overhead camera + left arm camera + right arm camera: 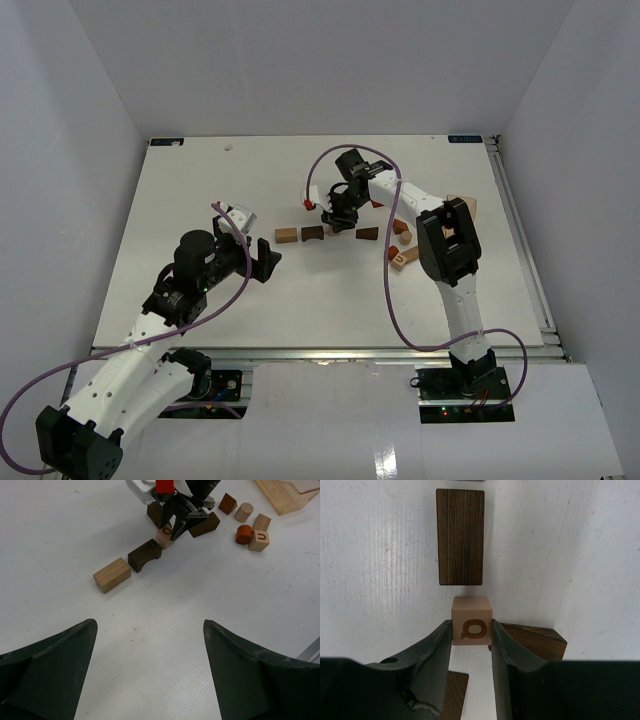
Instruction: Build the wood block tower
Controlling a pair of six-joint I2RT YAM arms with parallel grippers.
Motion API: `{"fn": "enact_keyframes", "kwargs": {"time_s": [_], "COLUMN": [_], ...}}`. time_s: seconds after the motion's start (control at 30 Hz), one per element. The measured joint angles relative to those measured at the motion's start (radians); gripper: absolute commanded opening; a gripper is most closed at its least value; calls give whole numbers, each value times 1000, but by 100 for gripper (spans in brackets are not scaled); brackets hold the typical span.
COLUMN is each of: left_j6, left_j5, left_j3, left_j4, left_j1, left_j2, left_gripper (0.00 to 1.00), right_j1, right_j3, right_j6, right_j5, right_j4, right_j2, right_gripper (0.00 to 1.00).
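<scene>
- Tan, reddish and dark brown wooden blocks [367, 233] lie loose at the centre and centre right of the overhead frame, on a white desk [200, 200]; none is stacked.
- Centre of the left wrist frame: a tan block [112, 574] sits just beside a dark arch [145, 555].
- Just past the arch, the right fingers [444, 644] are closed on two opposite sides of a pale lettered cube [471, 625]; whether it is lifted cannot be told.
- A dark plank [460, 536] lies flat beyond the cube, apart from it.
- The left fingers [70, 655] are spread wide and empty, over bare desk below and left of the row.
- Upper right of the left wrist frame: a reddish wedge [227, 503], a tan cylinder [244, 511], a reddish cylinder [244, 534], a second lettered cube [259, 540] and a pale slab [287, 495].
</scene>
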Motion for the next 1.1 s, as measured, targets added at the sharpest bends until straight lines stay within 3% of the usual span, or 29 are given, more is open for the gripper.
{"fn": "enact_keyframes", "kwargs": {"time_s": [1.1], "left_j6": [0], "left_j5": [0], "left_j3": [0], "left_j4": [0], "left_j1": [0], "left_j2": [0], "left_gripper": [98], "right_j1": [2], "right_j3": [0], "right_j6": [17], "right_j5": [-8], "right_j4": [-6], "right_j2": [0], "right_gripper": [21]}}
